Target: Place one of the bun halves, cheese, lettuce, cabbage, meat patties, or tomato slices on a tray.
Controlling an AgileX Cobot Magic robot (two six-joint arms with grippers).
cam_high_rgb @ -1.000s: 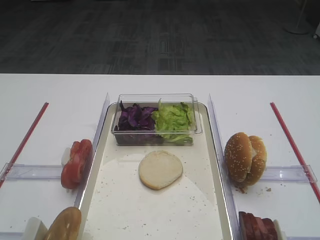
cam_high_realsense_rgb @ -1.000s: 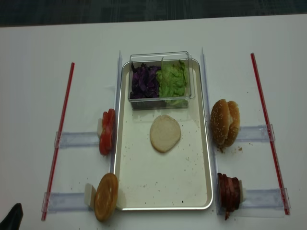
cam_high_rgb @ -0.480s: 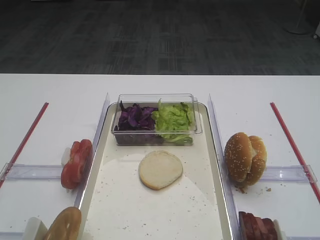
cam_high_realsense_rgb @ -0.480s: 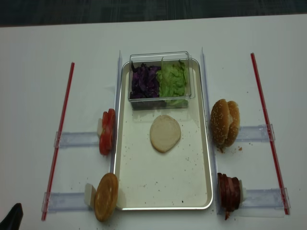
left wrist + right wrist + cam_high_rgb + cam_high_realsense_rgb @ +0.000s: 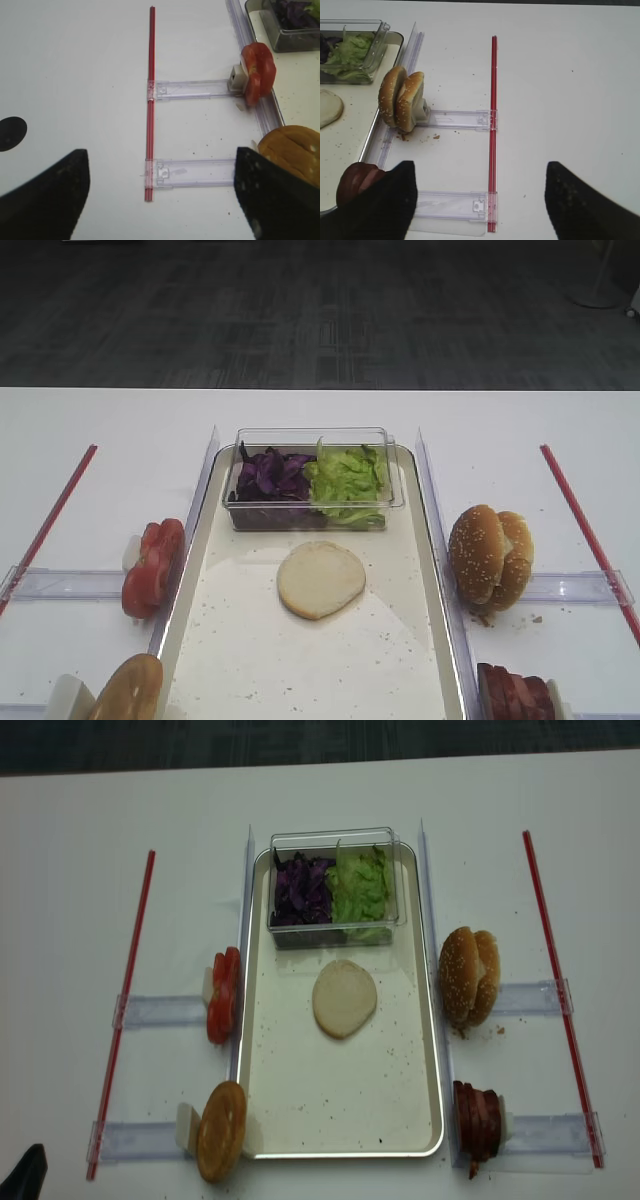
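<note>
Plain bun half (image 5: 344, 999) lies flat mid tray (image 5: 300, 1120), just below clear tub (image 5: 335, 838) w/ cabbage (image 5: 300, 890) left, lettuce (image 5: 362, 886) right. Tomato slices (image 5: 222, 995) just off tray's left rim, meat patties (image 5: 478, 1120) off its lower right. Left pincer (image 5: 160, 200) wide, empty; right pincer (image 5: 477, 200) wide, empty, both over desk (image 5: 70, 920).
</note>
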